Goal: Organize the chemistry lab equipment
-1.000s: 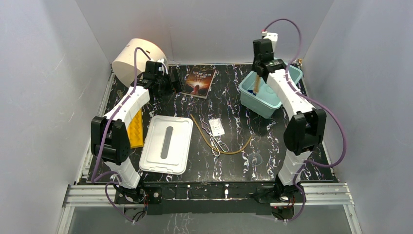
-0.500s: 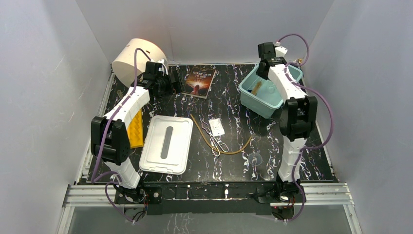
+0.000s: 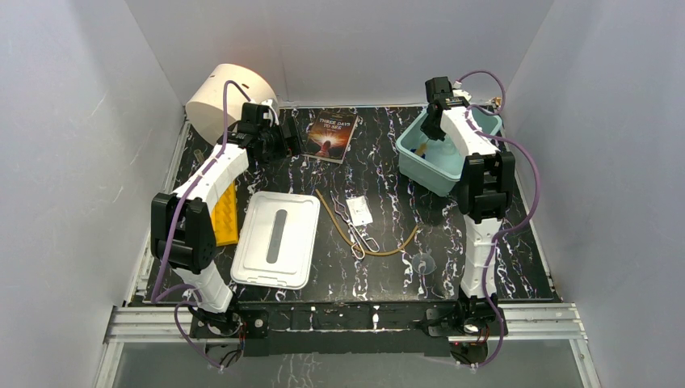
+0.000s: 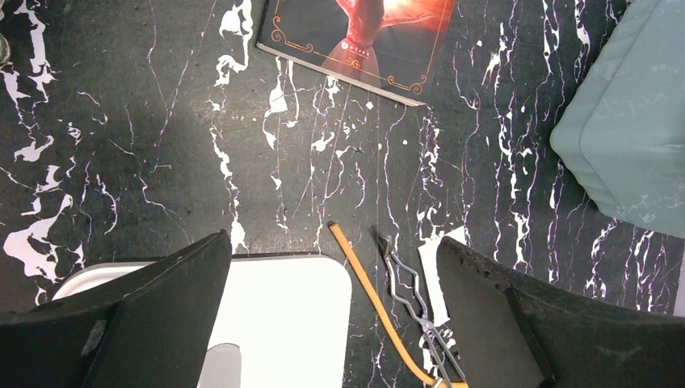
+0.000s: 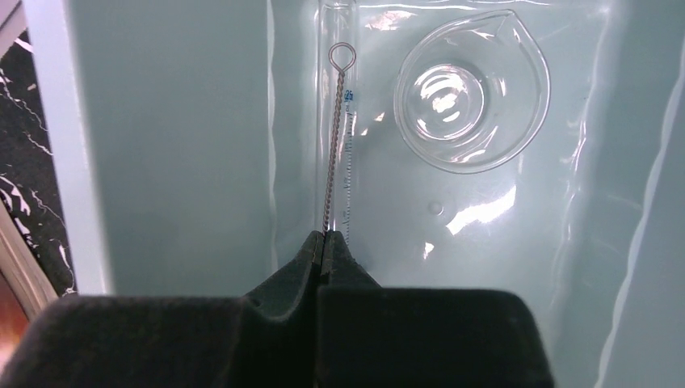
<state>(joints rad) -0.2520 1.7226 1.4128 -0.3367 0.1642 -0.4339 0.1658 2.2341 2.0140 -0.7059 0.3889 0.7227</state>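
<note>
Brush [image 5: 333, 145] sits lower inside teal bin [image 5: 161, 121], pinched by right claw [image 5: 323, 238].

A: Right wrist view: bristle end of the brush [image 5: 333, 153] is hidden behind the pressed-together fingers of the right gripper [image 5: 323, 242]; only the wire stem is seen. Upper end of the clear tube [image 5: 350, 145] is cut off by the top edge.

B: Noted. Left wrist view: book [image 4: 359, 36] cropped at top; tongs [image 4: 408, 295] and tubing [image 4: 367, 299] cropped at bottom. From overhead, what lies in the teal bin [image 3: 416, 166] is too small to be told.
</note>
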